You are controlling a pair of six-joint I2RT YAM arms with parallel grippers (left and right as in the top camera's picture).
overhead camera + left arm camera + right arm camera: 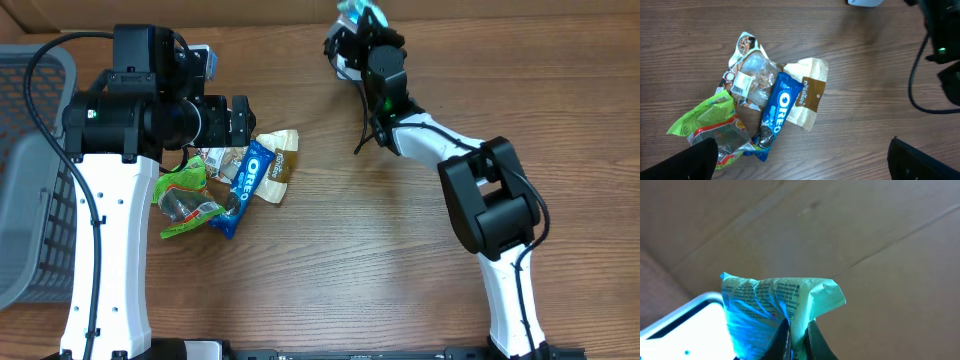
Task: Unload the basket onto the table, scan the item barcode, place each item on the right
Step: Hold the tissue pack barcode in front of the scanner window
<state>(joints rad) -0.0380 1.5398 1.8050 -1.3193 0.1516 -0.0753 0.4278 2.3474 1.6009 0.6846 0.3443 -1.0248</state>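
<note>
Item 1, wooden table [380,260]: bears everything listed here. Item 2, grey basket [20,200]: at the far left edge, well apart from the work. Item 3, pile of snack packets near the left arm: an Oreo packet [780,107] lies across a beige packet [807,95], a clear packet [752,80] with a white label and a green packet [705,117]. Item 4, left gripper [242,120]: above this pile, jaws wide apart, holding nothing. Item 5, right gripper [799,335]: reached to the far side of the table, jaws clamped on the lower edge of the teal packet [780,300], which is the item for scanning and is held off the table. Item 6, white panel [685,330]: just beside the packet at its left, brightly lit; probably the scanner, though this cannot be confirmed. Handling note, as a judgement: the step is presenting the teal packet for a read. The film is crumpled and pinched, and only small print shows, no barcode. The wrist should turn until the code squarely faces the lit panel, then hold steady, with the fingers off the printed area and the film as flat as the grip allows.
</note>
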